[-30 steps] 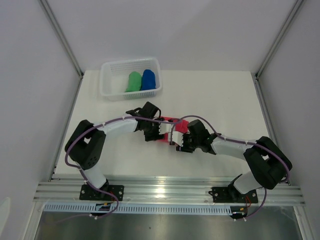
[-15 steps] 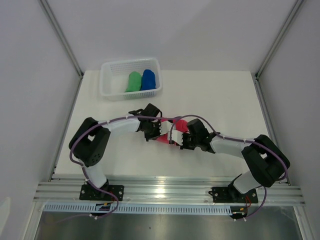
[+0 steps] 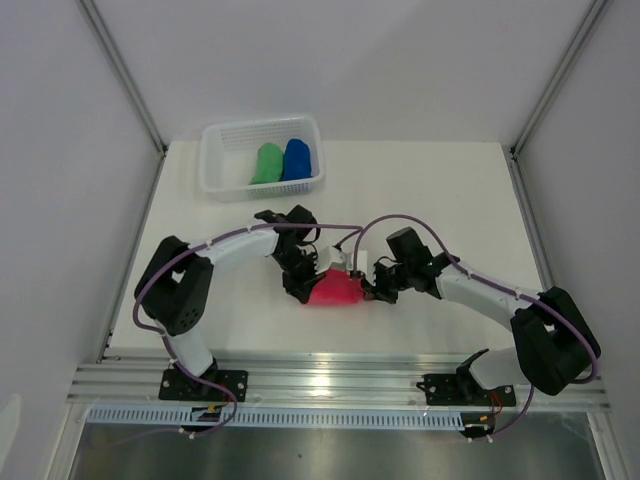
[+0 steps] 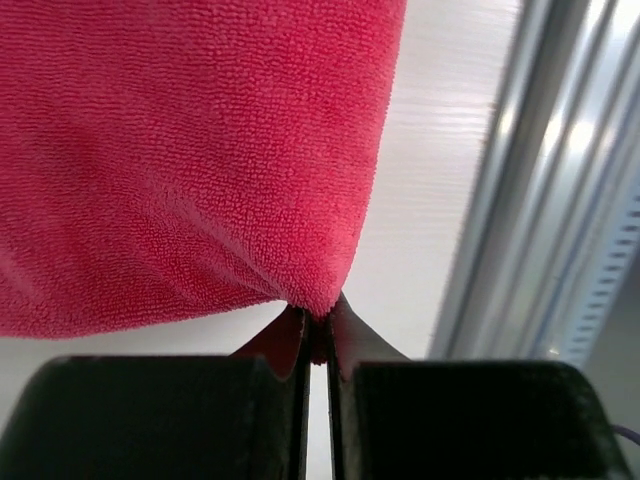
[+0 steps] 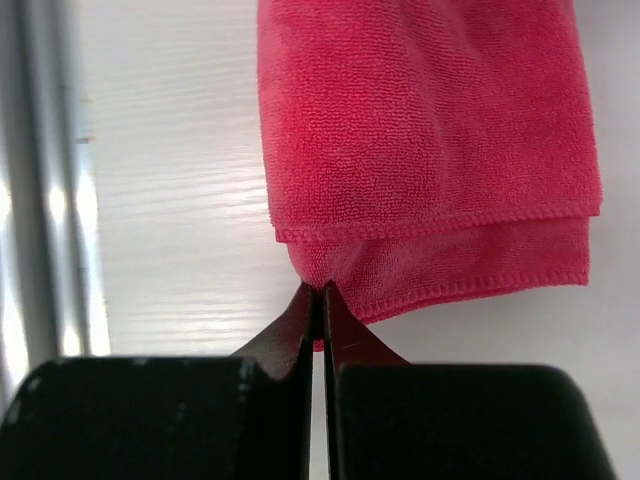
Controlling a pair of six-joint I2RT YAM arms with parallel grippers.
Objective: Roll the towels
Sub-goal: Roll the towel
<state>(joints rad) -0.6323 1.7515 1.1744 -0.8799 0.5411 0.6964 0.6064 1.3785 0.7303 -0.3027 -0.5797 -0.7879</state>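
The left fingers (image 4: 272, 348) and right fingers (image 5: 348, 340), at 9 and 3 o'clock of the pink-red towel (image 3: 335, 290) at the middle of the surface (image 3: 450, 200), each pinch fully shut on one edge, presumably tensioning it for rolling.

Bright, even light, faint shadows. Glare streaks the metal rail (image 4: 545, 200) right of the left pincer (image 4: 320, 312); the pink-red towel (image 4: 180, 150) at its tips is sharp.
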